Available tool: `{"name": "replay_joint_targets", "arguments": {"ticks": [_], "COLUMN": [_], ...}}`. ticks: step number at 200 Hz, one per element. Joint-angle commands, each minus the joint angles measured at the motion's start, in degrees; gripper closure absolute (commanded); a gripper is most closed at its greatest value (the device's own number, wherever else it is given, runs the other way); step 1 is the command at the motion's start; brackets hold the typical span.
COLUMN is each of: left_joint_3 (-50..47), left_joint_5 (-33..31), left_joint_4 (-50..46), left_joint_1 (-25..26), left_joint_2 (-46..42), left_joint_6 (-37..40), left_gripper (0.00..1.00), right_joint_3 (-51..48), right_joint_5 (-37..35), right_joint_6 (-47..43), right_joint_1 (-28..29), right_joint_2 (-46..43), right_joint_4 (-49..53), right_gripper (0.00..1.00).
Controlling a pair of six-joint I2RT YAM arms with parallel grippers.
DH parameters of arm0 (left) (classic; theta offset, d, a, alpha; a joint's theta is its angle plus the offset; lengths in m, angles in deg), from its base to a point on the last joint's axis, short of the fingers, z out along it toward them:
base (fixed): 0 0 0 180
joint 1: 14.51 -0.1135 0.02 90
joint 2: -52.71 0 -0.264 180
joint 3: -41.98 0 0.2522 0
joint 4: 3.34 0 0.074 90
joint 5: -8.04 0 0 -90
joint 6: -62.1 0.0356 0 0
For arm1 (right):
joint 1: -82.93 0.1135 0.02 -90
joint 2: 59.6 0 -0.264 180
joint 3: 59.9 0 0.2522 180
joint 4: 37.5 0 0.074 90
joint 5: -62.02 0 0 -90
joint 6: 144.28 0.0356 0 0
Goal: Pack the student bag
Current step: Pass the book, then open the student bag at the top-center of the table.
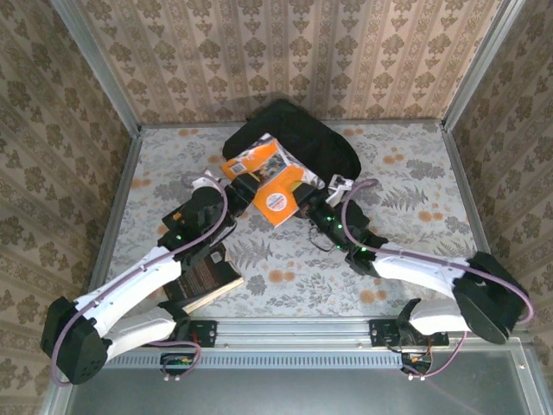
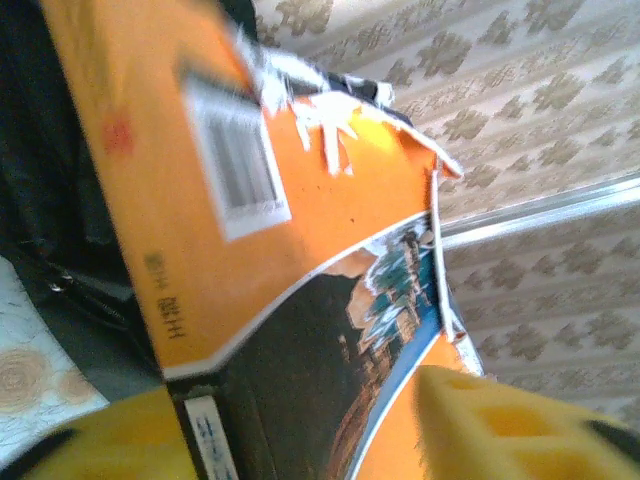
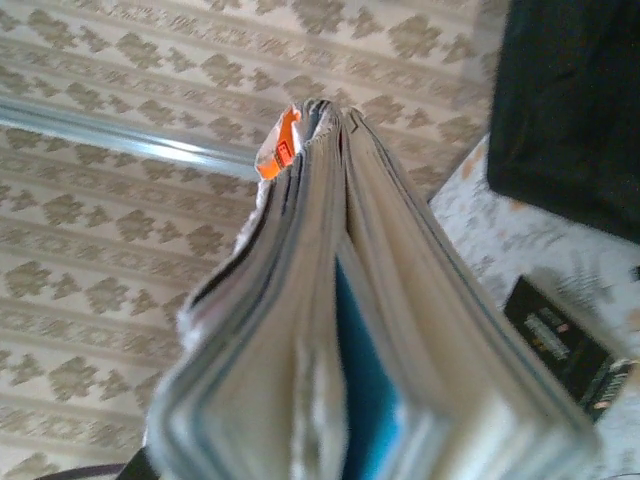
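Observation:
The student bag (image 1: 302, 143) is a soft black backpack lying at the back middle of the table; it also shows as dark fabric (image 3: 580, 100) and at the left edge (image 2: 40, 200). An orange book (image 1: 270, 180) is held tilted in front of it, between both arms. My right gripper (image 1: 313, 206) is at the book's lower right corner, and the page edges (image 3: 340, 330) run straight out from its jaws, hiding its fingers. My left gripper (image 2: 300, 445) is at the book's left side, its yellow pads (image 2: 500, 425) wide apart in front of the orange cover (image 2: 200, 200).
A black-covered book (image 1: 207, 277) lies on the table beside the left arm, near the front edge. Patterned walls with metal rails (image 1: 117, 199) close in the table on three sides. Floral tabletop (image 1: 406, 181) lies bare to the right of the bag.

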Motion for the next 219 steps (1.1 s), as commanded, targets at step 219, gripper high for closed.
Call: {"name": "replay_joint_targets", "arguments": {"ticks": [219], "left_joint_3": [95.28], "left_joint_5": [-4.68], "left_joint_4": [-70.75], "left_joint_1": [12.04], "left_joint_2": [75.48], "left_joint_6": [70.8], "left_gripper": [0.06], "right_joint_3": [2.12], "right_joint_5": [-14.61], "right_joint_6": [-24.09], "right_joint_1": [-32.73], "right_joint_2": [-41.52], "right_joint_4": [63.04], "right_gripper": [1.0]}}
